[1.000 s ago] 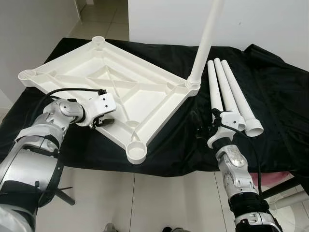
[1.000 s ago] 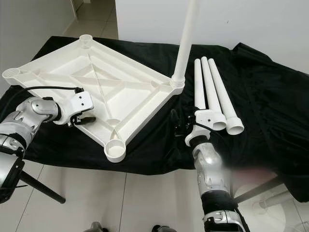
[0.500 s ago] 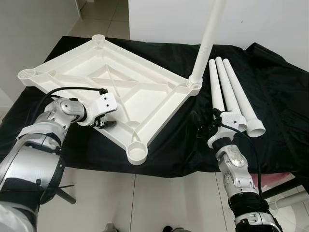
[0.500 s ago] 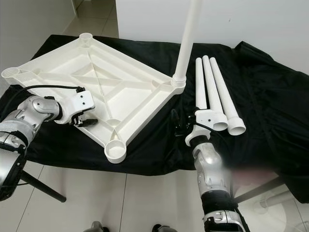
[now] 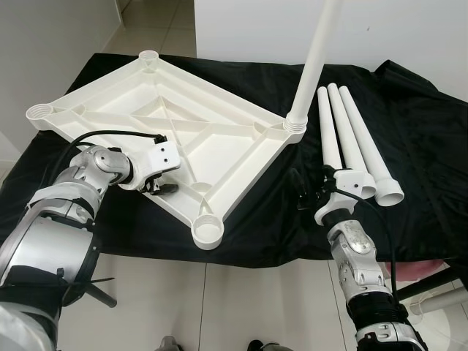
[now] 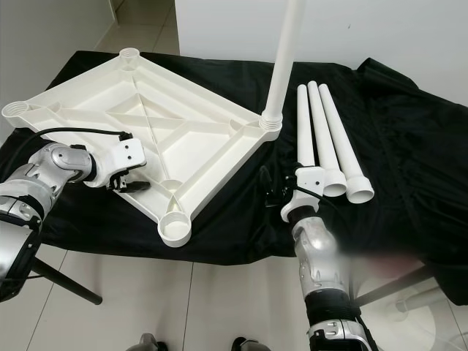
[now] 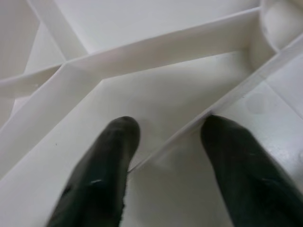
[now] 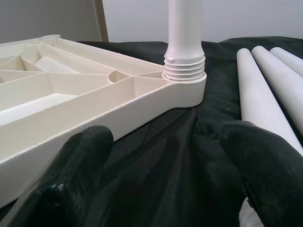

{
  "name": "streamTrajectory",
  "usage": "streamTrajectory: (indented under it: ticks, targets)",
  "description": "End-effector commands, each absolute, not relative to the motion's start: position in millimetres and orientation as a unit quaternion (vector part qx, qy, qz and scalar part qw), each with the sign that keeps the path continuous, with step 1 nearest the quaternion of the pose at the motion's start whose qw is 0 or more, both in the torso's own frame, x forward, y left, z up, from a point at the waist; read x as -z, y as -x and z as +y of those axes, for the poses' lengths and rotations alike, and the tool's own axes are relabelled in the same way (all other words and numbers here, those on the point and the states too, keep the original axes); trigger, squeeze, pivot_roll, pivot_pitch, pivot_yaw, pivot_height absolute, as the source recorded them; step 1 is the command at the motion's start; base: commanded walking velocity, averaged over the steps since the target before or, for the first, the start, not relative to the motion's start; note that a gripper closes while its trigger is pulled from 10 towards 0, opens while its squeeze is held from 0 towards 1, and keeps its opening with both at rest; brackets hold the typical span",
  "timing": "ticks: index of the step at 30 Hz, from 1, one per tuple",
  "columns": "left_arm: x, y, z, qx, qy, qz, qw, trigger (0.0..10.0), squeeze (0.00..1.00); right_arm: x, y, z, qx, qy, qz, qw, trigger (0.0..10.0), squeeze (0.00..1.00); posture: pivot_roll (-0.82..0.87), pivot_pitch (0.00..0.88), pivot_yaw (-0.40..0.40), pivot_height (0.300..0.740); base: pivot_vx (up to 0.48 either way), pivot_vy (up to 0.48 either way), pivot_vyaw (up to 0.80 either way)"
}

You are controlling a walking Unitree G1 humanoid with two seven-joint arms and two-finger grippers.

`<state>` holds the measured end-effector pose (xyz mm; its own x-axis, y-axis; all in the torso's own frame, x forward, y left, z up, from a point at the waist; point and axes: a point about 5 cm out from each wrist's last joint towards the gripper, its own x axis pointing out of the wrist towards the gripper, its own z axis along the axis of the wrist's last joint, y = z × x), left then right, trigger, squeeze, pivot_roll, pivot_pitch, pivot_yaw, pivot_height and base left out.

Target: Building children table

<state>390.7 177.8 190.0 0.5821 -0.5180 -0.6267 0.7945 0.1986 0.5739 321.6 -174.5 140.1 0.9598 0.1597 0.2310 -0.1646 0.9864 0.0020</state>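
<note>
While tabletop point(image 5: 183, 139) lies inverted, left tool point(image 7: 165, 151) straddles its rim rib, fingers apart; right tool point(image 8: 165, 170) wide beside legs point(image 5: 351, 146).

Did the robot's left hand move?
Yes. The left gripper slid slightly along the tabletop's edge toward the near corner socket.

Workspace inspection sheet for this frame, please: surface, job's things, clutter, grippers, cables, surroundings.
Surface: black cloth, rumpled at the right.
Job's things: white tabletop upside down; one leg upright in its right corner socket; three loose legs lying side by side.
Clutter: nothing seen.
Grippers: left gripper open, straddling a tabletop rib; right gripper open above the cloth, beside the loose legs.
Cables: black cable over the left wrist.
Surroundings: tiled floor, white wall.
</note>
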Motion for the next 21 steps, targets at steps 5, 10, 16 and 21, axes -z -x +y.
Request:
streamTrajectory:
  ticks: [5, 10, 16, 21]
  targets:
    - [-173.1, -383.8, 173.4, 0.475, -0.446, 0.19, 0.734, 0.0, 0.0, -134.6, -318.0, -175.2, -0.078, -0.01, -0.105, 0.991, 10.0, 0.0, -0.01, 0.133, 0.009, 0.74, 0.0, 0.0, 0.0]
    - [-169.5, -381.7, 172.6, 0.486, -0.443, 0.197, 0.727, 0.0, 0.0, -133.4, -316.3, -176.4, -0.075, -0.009, -0.104, 0.992, 10.0, 0.0, -0.01, 0.135, 0.011, 0.74, 0.0, 0.0, 0.0]
    - [-165.2, -379.5, 172.8, 0.495, -0.439, 0.203, 0.722, 0.0, 0.0, -133.1, -315.9, -176.8, -0.075, -0.008, -0.103, 0.992, 10.0, 0.0, -0.01, 0.136, 0.011, 0.74, 0.0, 0.0, 0.0]
    - [-159.8, -376.5, 173.7, 0.505, -0.432, 0.212, 0.717, 0.0, 0.0, -132.9, -315.9, -176.0, -0.076, -0.009, -0.103, 0.992, 10.0, 0.0, -0.01, 0.137, 0.011, 0.74, 0.0, 0.0, 0.0]
